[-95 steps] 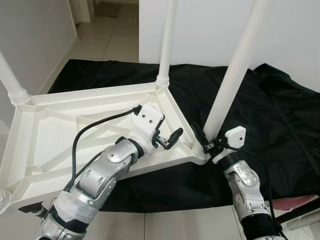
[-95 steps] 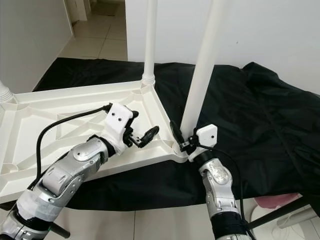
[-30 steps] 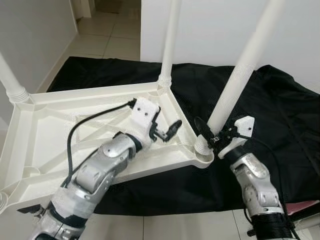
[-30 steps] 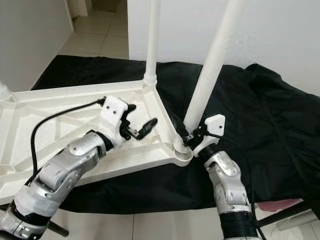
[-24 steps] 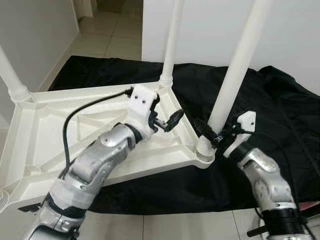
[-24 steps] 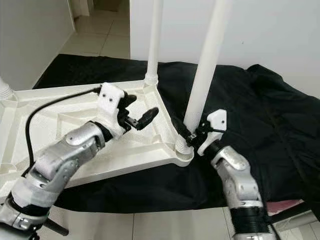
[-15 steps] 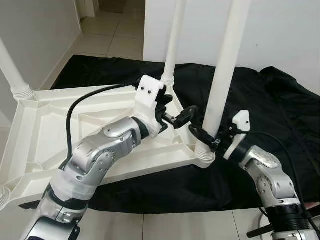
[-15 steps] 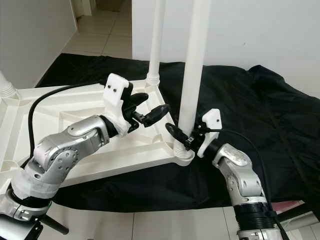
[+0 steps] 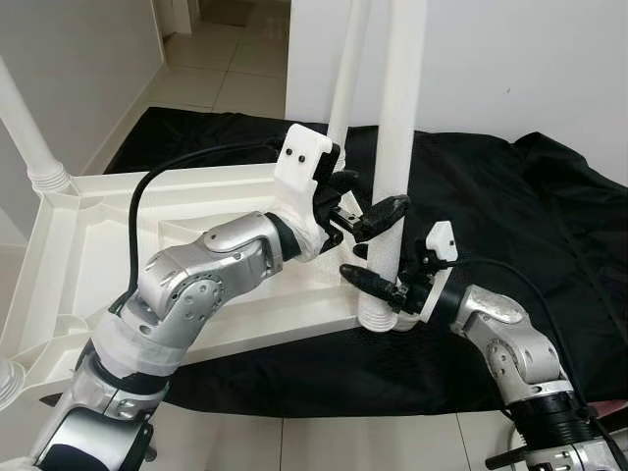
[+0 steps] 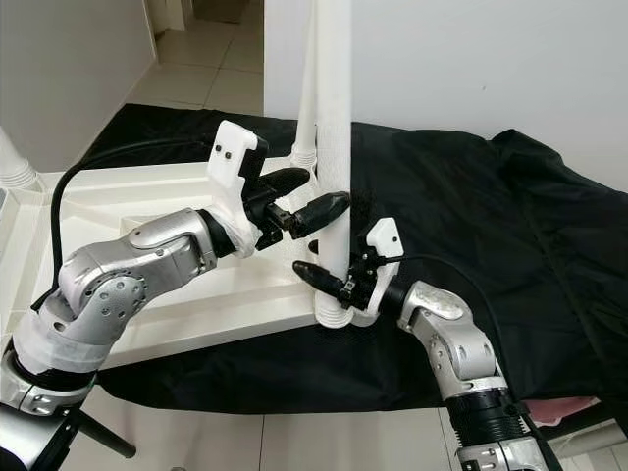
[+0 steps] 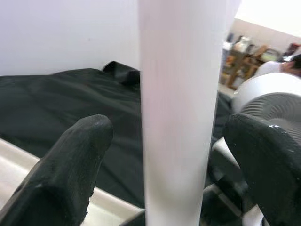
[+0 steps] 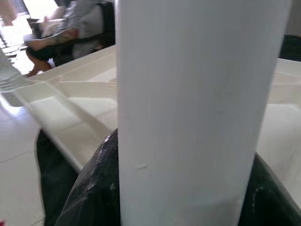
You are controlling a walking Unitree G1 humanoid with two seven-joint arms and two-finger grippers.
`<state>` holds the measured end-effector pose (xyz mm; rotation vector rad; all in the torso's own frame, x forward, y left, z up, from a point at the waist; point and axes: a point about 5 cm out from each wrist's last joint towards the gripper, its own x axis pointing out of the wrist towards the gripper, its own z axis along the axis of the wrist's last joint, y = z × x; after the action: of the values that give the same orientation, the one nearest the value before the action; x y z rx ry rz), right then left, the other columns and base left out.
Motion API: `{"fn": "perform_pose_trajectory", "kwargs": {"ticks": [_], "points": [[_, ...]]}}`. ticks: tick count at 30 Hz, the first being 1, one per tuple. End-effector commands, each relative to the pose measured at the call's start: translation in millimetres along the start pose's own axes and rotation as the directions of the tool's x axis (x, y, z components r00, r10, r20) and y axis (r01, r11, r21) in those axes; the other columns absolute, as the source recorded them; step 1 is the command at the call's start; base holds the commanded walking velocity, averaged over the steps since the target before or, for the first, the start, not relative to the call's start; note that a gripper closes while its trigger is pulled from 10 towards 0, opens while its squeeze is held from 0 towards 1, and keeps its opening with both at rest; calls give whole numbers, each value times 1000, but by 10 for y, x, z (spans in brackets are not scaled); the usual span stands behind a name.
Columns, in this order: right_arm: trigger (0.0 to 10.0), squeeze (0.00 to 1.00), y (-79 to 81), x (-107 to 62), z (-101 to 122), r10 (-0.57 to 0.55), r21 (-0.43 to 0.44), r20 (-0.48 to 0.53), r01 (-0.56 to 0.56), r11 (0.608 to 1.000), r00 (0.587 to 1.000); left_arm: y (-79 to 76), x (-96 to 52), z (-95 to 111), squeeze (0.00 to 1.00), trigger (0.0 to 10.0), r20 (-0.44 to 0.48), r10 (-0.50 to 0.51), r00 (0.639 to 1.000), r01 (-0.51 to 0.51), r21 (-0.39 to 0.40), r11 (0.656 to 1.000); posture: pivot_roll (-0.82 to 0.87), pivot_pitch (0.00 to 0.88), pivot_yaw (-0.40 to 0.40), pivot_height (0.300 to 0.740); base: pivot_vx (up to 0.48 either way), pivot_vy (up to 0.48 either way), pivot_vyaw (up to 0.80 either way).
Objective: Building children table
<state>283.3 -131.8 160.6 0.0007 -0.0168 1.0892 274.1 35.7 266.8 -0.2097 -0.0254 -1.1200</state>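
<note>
The white table (image 9: 88, 245) lies upside down on a black cloth (image 9: 549, 245) over the tiled floor (image 9: 216, 74). At its near right corner a leg (image 9: 397, 147) is held upright, out of its socket. The right gripper (image 10: 329, 280) clamps the leg low, just above its lower end, 1 finger on each side. The left gripper (image 9: 368, 211) sits higher (its fingers spread apart), straddling the leg without clear contact. 2 more legs (image 9: 29, 137) stand at other corners.
</note>
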Motion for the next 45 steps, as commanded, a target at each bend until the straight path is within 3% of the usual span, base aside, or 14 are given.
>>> {"fn": "perform_pose_trajectory", "kwargs": {"ticks": [1,8,9,10,11,20,26,31,32,33,36,37,43,45], "points": [[10000,0,21,9,12,32,-3,-11,-32,999,999,-305,-76,48,0,10000,7,-578,816,578,1,816,11,0,-83,740,0,0,0],[10000,0,129,13,-47,129,21,-44,-128,992,991,-278,-57,111,0,10000,41,-629,777,630,-65,774,5,0,-79,740,0,0,0],[10000,0,134,10,-51,131,20,-46,-130,991,990,-266,-59,125,0,9059,44,-632,774,634,-71,770,1,0,-77,740,0,0,0],[10000,0,134,8,-53,131,18,-47,-130,991,990,-259,-60,133,0,9059,44,-633,773,634,-74,770,1,0,-77,740,0,0,0],[10000,0,133,1,-56,131,19,-50,-130,991,990,-250,-68,144,0,0,48,-636,771,637,-80,767,1,0,-77,740,0,0,0],[10000,0,110,-8,-57,121,21,-49,-120,993,991,-218,-89,177,0,0,42,-635,771,636,-83,767,2,0,-70,740,0,0,0],[10000,0,84,-2,-53,101,13,-52,-101,995,993,-187,-61,185,0,0,-5,-585,811,585,-14,811,3,0,-69,740,0,0,0],[10000,0,88,-7,-48,101,25,-48,-100,995,994,-195,-63,198,0,0,-19,-571,820,572,20,820,4,0,-68,740,0,0,0],[10000,1000,83,-11,-26,97,21,-38,-96,995,995,-220,-54,214,0,0,-32,-558,829,559,38,828,5,0,-66,740,0,0,0],[10000,1000,66,-10,-9,82,23,-30,-82,996,996,-235,-27,230,0,10000,-46,-531,846,533,50,844,4,0,-64,740,0,0,0],[10000,1000,41,-4,30,56,0,-16,-56,998,998,-235,36,279,0,10000,-59,-466,883,469,79,880,5,0,-62,740,0,0,0],[10000,0,23,12,55,37,-1,-1,-37,999,999,-183,93,319,0,10000,-54,-401,915,404,84,911,5,0,-62,740,0,0,0],[10000,0,-21,88,140,-30,-11,52,31,999,998,20,214,436,0,10000,-32,-218,975,220,75,973,8,0,-59,740,0,0,0],[10000,0,-33,107,163,-51,-15,66,52,999,996,58,226,458,0,10000,-27,-189,982,191,70,979,7,0,-54,740,0,0,0]]}}
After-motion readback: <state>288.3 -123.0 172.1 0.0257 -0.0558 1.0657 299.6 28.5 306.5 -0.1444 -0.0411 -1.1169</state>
